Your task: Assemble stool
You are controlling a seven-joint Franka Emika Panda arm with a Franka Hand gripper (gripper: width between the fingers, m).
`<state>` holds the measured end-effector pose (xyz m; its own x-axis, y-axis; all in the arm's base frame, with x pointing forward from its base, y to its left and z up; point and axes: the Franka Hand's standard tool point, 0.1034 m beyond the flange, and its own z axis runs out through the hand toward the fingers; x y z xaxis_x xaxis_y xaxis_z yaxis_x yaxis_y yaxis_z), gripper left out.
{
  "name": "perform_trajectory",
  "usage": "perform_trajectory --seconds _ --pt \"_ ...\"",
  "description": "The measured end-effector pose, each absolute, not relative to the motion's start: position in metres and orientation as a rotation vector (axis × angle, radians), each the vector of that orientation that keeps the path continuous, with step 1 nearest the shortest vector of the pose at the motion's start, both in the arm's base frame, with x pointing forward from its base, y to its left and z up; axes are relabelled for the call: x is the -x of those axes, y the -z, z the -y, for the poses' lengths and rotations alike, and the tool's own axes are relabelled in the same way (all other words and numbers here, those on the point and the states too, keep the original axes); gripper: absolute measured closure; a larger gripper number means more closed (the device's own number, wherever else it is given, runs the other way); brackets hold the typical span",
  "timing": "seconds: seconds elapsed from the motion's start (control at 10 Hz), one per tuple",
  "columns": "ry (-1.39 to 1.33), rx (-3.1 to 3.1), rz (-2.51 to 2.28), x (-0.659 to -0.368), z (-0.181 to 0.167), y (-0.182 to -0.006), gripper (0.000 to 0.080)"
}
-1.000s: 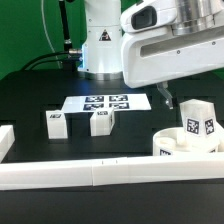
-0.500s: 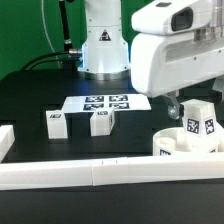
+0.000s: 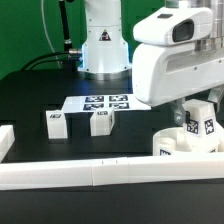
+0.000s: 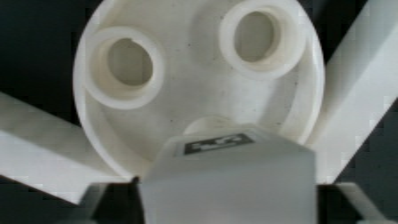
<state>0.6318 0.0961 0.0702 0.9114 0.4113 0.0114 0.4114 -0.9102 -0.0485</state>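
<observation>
The white round seat [image 3: 172, 145] lies at the exterior view's right, near the front rail. One tagged leg block [image 3: 204, 122] stands upright in it. Two more leg blocks [image 3: 56, 123] [image 3: 101, 122] stand on the black table to the left. My gripper [image 3: 190, 108] hangs over the seat, its fingers showing below the white hand. In the wrist view the gripper [image 4: 226, 205] is open, with the upright leg block [image 4: 226, 170] between its fingers and a dark finger pad on each side. The seat [image 4: 196, 95] shows two round holes beyond the block.
The marker board [image 3: 97, 103] lies flat behind the two loose leg blocks. A long white rail [image 3: 90, 173] runs along the front, and a short rail piece [image 3: 5, 140] sits at the left. The robot base [image 3: 103, 45] stands at the back.
My gripper has moved lower over the seat and the upright leg block. The parts have not moved.
</observation>
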Motion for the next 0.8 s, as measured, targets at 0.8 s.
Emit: perform_trajectory --seconds 0.8 --pt "-0.024 2.923 -0.786 -0.6365 -0.1038 -0.0695 0.0462"
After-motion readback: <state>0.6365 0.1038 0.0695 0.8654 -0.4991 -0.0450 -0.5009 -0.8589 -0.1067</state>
